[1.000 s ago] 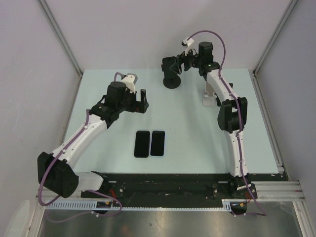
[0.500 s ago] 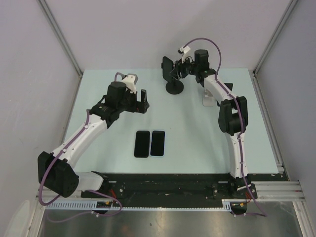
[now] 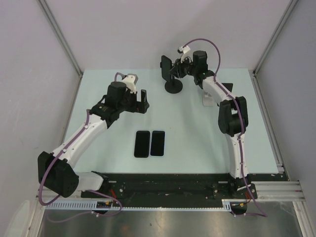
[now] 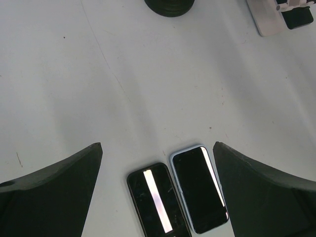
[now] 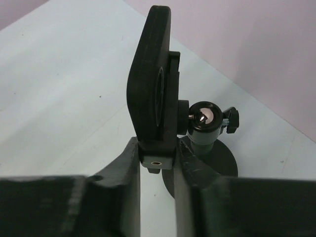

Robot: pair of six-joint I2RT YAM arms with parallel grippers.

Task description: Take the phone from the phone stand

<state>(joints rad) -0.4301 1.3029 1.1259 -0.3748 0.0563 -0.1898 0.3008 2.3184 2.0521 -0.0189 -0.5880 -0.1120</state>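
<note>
Pinches phone (image 5: 150, 74) lower edge with right gripper (image 5: 157, 160) at 12 o'clock; drags stand (image 5: 205, 118) slightly toward 6, phone probably still clamped. Holds left gripper (image 4: 158, 145) spread, idle.

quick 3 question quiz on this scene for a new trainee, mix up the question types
1. True or false: the left gripper is holding something.
2. How many flat phones lie on the table? A) one B) two C) three
3. Fill in: the right gripper is closed around the lower end of the ____ mounted on the phone stand.

Key
1. False: it hangs open above the table.
2. B
3. phone
</note>
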